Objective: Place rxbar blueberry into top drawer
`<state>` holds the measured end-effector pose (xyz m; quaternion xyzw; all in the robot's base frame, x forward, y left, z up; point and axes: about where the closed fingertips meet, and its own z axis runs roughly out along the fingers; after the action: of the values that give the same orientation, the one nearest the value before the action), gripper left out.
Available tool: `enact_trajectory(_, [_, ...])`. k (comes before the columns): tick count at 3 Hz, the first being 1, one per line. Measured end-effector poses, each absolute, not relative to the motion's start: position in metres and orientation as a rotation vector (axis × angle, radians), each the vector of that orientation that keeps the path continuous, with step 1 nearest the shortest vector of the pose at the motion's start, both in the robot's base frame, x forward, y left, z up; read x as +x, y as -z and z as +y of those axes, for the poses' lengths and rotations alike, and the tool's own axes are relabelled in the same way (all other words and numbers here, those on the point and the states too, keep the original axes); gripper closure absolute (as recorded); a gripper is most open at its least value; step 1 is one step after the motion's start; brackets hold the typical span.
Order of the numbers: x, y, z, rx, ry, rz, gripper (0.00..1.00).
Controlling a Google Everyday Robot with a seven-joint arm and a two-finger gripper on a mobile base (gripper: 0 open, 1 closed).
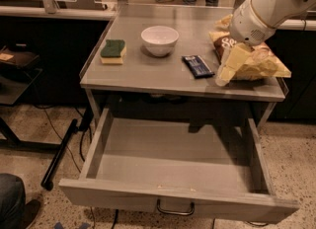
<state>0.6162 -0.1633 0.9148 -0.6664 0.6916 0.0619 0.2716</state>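
Observation:
The rxbar blueberry, a flat dark-blue bar with pale lettering, lies on the grey table top, right of centre. My gripper hangs from the white arm at the upper right. It points down over the chip bag, to the right of the bar and well above the table. I see nothing held in it. The top drawer is pulled wide open below the table, with a bare grey floor and a metal loop handle on its front.
A brown-and-yellow chip bag lies at the table's right edge, below my gripper. A white bowl and a green-and-yellow sponge sit to the left. A black pole lies on the floor left of the drawer. People's legs stand behind the table.

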Motion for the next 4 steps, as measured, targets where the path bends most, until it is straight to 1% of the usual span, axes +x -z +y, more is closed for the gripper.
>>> enact_trajectory(1, [0.637,-0.904,-0.157,-1.8,-0.159,1.837,0.0])
enact_trajectory(2, [0.667,-0.879,-0.148,-1.829,-0.195,1.803,0.0])
enact_trajectory(4, [0.662,-0.868,-0.146,-1.828,-0.221,1.79,0.0])
